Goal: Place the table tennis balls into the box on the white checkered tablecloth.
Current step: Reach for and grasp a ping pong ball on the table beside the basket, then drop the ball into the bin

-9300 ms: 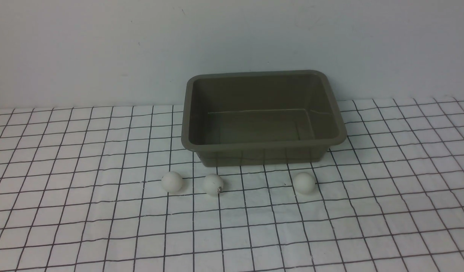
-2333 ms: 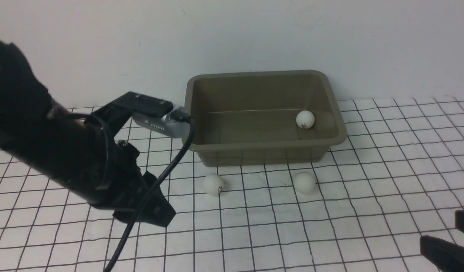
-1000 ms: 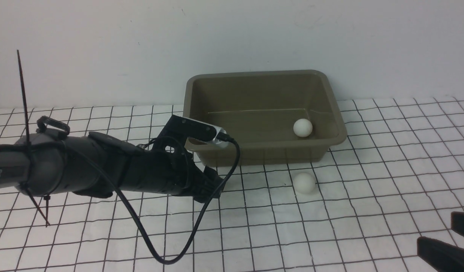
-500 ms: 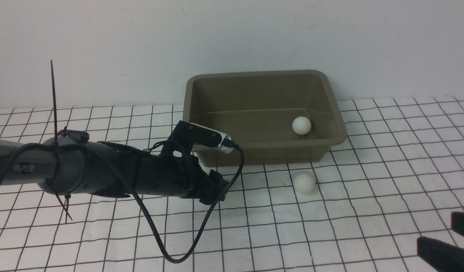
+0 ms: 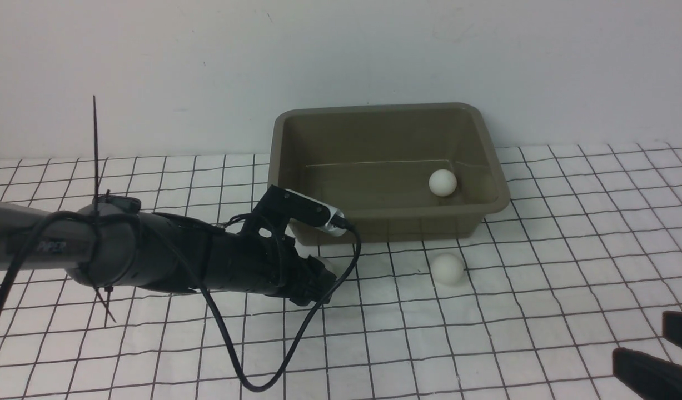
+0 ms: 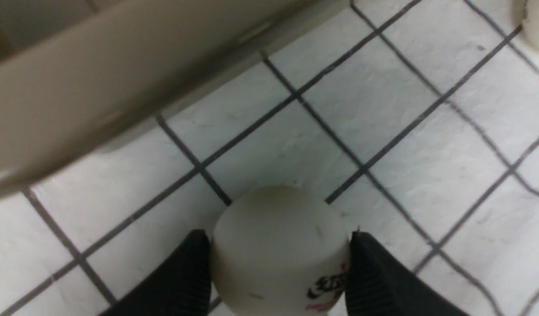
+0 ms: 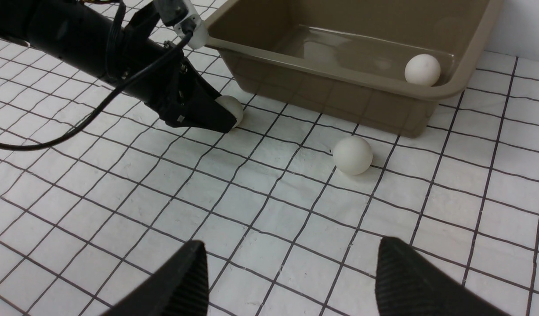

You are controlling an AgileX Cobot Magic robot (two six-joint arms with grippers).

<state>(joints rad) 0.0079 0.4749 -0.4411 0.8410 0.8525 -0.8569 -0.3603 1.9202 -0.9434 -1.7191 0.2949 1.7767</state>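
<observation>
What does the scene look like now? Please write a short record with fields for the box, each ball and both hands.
box: olive-green, on checkered tablecloth
ball in box: near right end
printed ball: in front of box, gripped
loose ball: on tablecloth, in front of box, untouched
left hand: shut on printed ball
right hand: open, empty

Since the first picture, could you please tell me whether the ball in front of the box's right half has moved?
No. The ball lies on the same tablecloth squares, just in front of the box.
</observation>
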